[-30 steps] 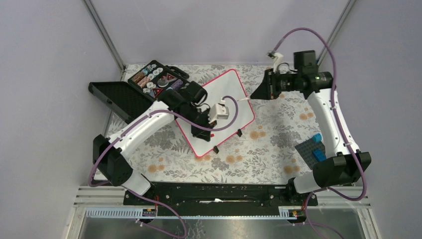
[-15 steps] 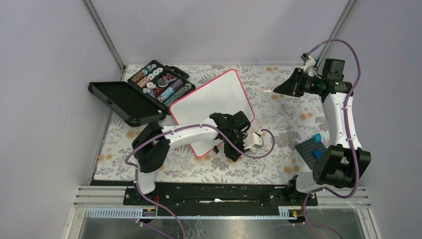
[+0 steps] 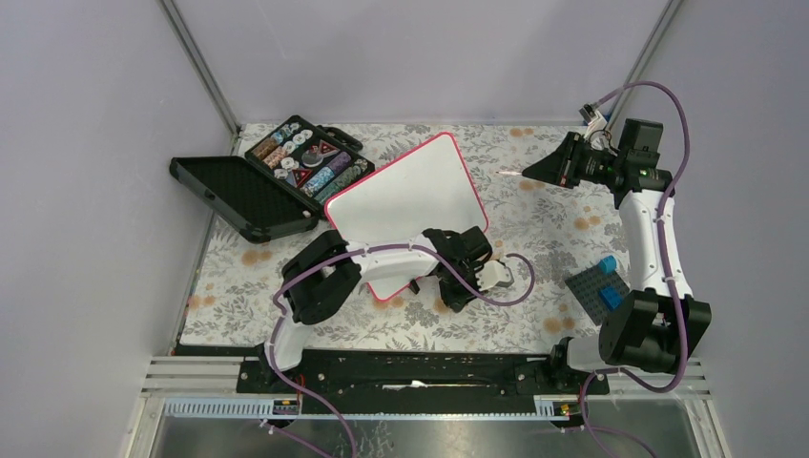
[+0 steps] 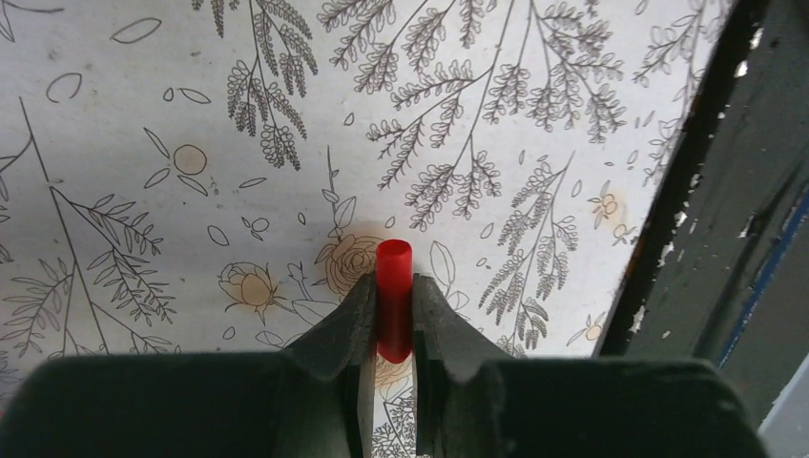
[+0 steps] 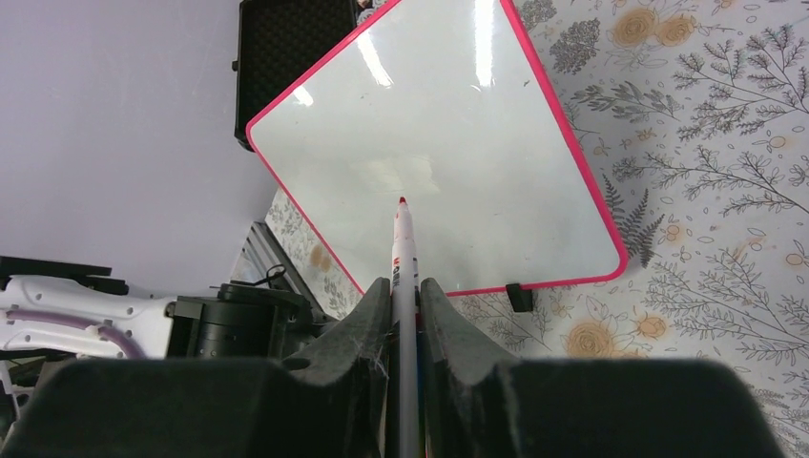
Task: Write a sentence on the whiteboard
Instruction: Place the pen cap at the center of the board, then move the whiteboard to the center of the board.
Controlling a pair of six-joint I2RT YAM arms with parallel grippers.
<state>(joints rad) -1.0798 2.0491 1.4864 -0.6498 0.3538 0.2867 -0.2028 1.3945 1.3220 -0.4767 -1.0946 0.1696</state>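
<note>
Top external view: The whiteboard (image 3: 410, 196) lies flat on the floral tablecloth (image 3: 534, 248) at centre frame, turned at an angle, red-pink rim visible. The left arm's forearm crosses its lower corner. An open black case (image 3: 277, 176) with filled compartments sits just beside the board's upper-left edge. The left gripper (image 3: 450, 294) is low over the cloth, off the board's lower-right edge. The right gripper (image 3: 530, 173) is at upper right, pointing left toward the board and well apart from it. A grey plate with blue blocks (image 3: 599, 286) lies at right.

Left wrist view: The 2 fingers are clamped on a short red cap (image 4: 393, 286), which protrudes beyond the tips at centre frame. Only cloth lies beneath. A dark edge runs down the right side.

Right wrist view: The 2 fingers are clamped on a white marker (image 5: 404, 258) with a red tip, standing up the centre of the frame. The tip is seen against the board's white face; contact cannot be told. 1 black clip foot (image 5: 519, 298) sits on the board's lower rim. The case shows at the top left.
</note>
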